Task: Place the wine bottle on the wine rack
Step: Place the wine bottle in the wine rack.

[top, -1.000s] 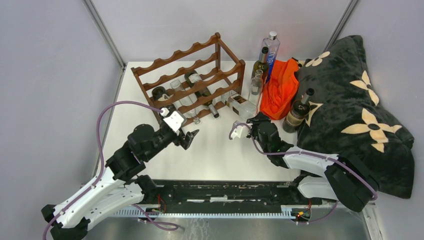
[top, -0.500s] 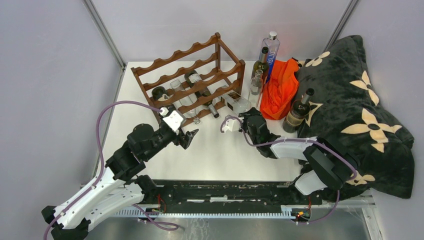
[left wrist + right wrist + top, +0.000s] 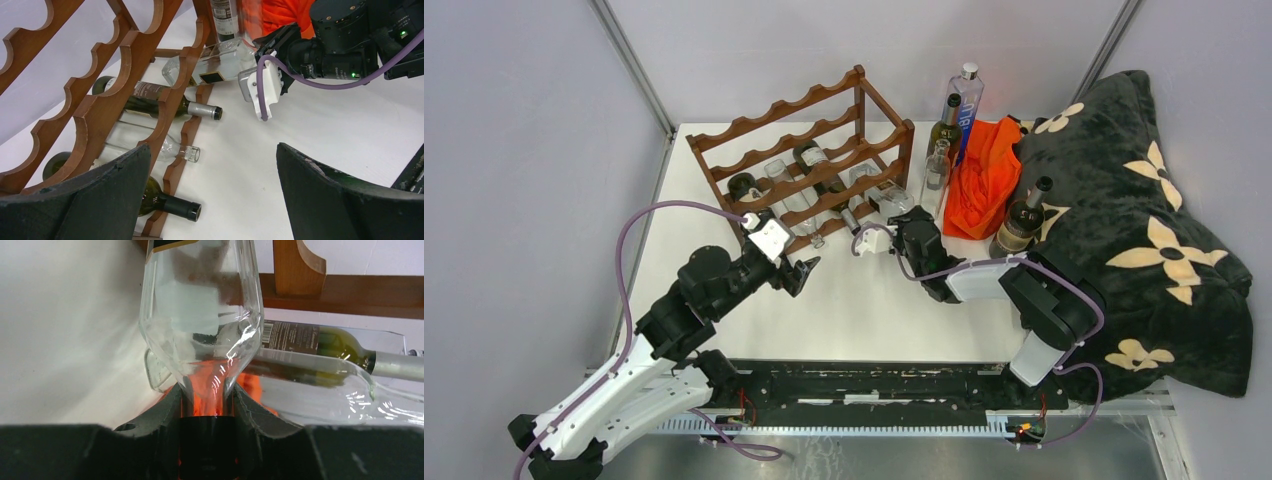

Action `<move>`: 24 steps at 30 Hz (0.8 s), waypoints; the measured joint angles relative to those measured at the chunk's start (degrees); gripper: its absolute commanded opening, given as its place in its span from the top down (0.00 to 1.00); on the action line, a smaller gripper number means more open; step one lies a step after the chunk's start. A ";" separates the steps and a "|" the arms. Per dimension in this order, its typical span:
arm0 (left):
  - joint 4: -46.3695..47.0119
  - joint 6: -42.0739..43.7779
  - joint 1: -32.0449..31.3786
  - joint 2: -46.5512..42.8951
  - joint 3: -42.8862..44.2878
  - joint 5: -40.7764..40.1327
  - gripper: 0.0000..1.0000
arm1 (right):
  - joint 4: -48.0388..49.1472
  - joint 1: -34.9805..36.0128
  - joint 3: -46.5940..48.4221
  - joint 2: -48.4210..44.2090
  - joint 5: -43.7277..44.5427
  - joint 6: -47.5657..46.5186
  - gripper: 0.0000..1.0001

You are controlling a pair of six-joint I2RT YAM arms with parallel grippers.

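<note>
The wine rack (image 3: pixel 809 100) is reddish-brown wood and stands at the table's back left, also close in the left wrist view (image 3: pixel 175 95). My right gripper (image 3: pixel 904 225) is shut on the neck of a clear glass wine bottle (image 3: pixel 886 197). The bottle lies level, base first, at the right end of the rack's bottom tier. In the right wrist view, the black fingers (image 3: pixel 170 407) clamp the neck of the bottle (image 3: pixel 200 305). My left gripper (image 3: pixel 802 270) hangs open over the table in front of the rack, with nothing between its fingers (image 3: pixel 115 190).
Three bottles lie in the rack's bottom tier: two green (image 3: pixel 829 180) (image 3: pixel 744 185) and one clear (image 3: pixel 789 195). Three bottles stand right of the rack (image 3: pixel 944 125). An orange cloth (image 3: pixel 984 175), a black flowered blanket (image 3: pixel 1124 200) and a dark bottle (image 3: pixel 1019 220) fill the right side.
My right arm has moved a little left and forward, pushing the clear bottle farther into the right end of the rack's bottom tier. The left arm has stayed still.
</note>
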 measured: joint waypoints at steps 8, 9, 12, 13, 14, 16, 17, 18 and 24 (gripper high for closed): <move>0.02 0.00 0.61 0.00 -0.02 0.52 0.00 | 1.16 0.00 4.26 4.04 -0.68 -0.83 0.35; 0.02 0.00 0.70 -0.02 -0.02 0.63 0.00 | 1.64 0.02 4.81 4.15 -1.05 -0.83 0.30; 0.00 0.00 0.79 -0.11 -0.02 0.98 0.00 | 3.17 0.15 6.36 4.26 -2.56 -0.72 0.22; 0.02 0.00 0.79 -0.13 -0.02 1.01 0.00 | 3.37 0.15 6.69 4.26 -2.84 -0.66 0.20; 0.02 0.00 0.81 -0.13 -0.04 1.01 0.00 | 3.43 0.15 6.84 4.26 -3.19 -0.70 0.20; 0.02 0.00 0.90 -0.28 -0.04 1.01 0.00 | 3.06 0.28 6.93 4.09 -3.72 -0.57 0.17; 0.02 0.00 0.98 -0.28 -0.04 1.03 0.00 | 2.51 0.31 6.93 3.89 -4.04 -0.44 0.16; 0.02 -0.02 1.05 -0.31 -0.04 1.07 0.00 | 1.70 0.37 6.93 3.52 -4.35 -0.11 0.16; 0.04 -0.02 1.40 -0.39 -0.04 1.49 0.00 | -8.04 0.96 6.93 -3.19 -6.23 1.99 0.11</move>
